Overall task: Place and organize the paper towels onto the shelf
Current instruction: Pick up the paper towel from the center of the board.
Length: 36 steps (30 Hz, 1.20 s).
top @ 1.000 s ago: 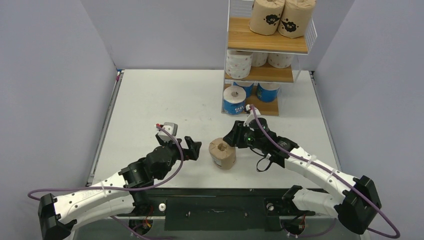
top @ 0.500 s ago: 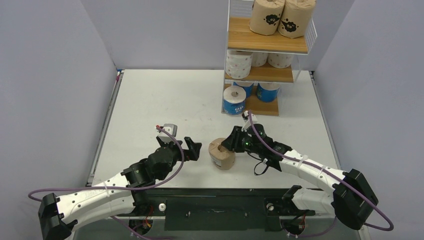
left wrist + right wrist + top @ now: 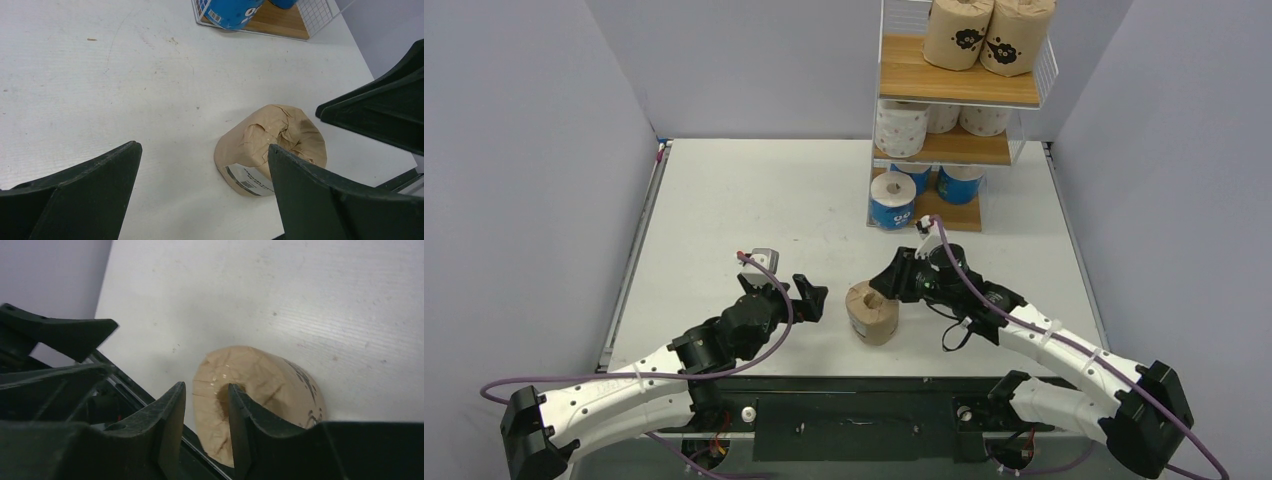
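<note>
A brown paper towel roll (image 3: 874, 318) stands upright on the white table between my two arms. My right gripper (image 3: 892, 285) is at its upper right. In the right wrist view one finger sits at the core hole and the other outside the roll (image 3: 280, 385), and the right gripper (image 3: 205, 385) is part open around the wall between them. My left gripper (image 3: 812, 296) stands wide open just left of the roll (image 3: 265, 140), apart from it, and the left gripper (image 3: 203, 146) holds nothing. The shelf (image 3: 914, 75) at the back holds two brown rolls (image 3: 959, 35) on top, white dotted rolls (image 3: 901, 128) in the middle and blue-and-white rolls (image 3: 892, 200) at the bottom.
Grey walls close in the table on the left, right and back. The black base rail (image 3: 854, 410) runs along the near edge below the roll. The shelf's wire frame (image 3: 320, 12) and a blue roll (image 3: 230, 7) show at the top of the left wrist view.
The brown roll stood with its hole up and still does. My right gripper reached in against it and has drawn slightly back and up. The left arm has stayed in place.
</note>
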Each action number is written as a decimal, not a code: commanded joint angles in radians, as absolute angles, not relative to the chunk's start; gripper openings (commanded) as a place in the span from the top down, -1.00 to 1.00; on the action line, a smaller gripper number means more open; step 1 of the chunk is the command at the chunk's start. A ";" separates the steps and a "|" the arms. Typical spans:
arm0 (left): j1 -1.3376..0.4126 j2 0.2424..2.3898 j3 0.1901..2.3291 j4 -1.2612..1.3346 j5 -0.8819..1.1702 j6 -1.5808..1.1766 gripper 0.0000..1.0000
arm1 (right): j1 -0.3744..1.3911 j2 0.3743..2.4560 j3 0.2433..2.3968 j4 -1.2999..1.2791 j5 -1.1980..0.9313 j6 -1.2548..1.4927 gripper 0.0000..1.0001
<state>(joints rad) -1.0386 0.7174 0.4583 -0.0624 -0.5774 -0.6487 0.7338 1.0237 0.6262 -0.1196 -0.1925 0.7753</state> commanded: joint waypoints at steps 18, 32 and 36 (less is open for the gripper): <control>-1.029 0.675 0.432 -0.026 -0.561 -0.688 -0.95 | 0.733 1.303 0.489 0.034 -0.477 0.787 0.47; -1.025 0.650 0.423 -0.021 -0.567 -0.682 -0.95 | 0.697 1.094 0.783 -0.216 -0.386 0.722 0.31; -1.020 0.654 0.423 -0.015 -0.570 -0.668 -0.94 | 0.687 1.048 0.934 -0.405 -0.268 0.666 0.20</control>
<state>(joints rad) -1.0294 0.6594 0.4145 -0.0566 -0.5674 -0.6781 0.6991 1.1290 0.7864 -0.2150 -0.4091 0.7456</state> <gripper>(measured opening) 0.974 0.381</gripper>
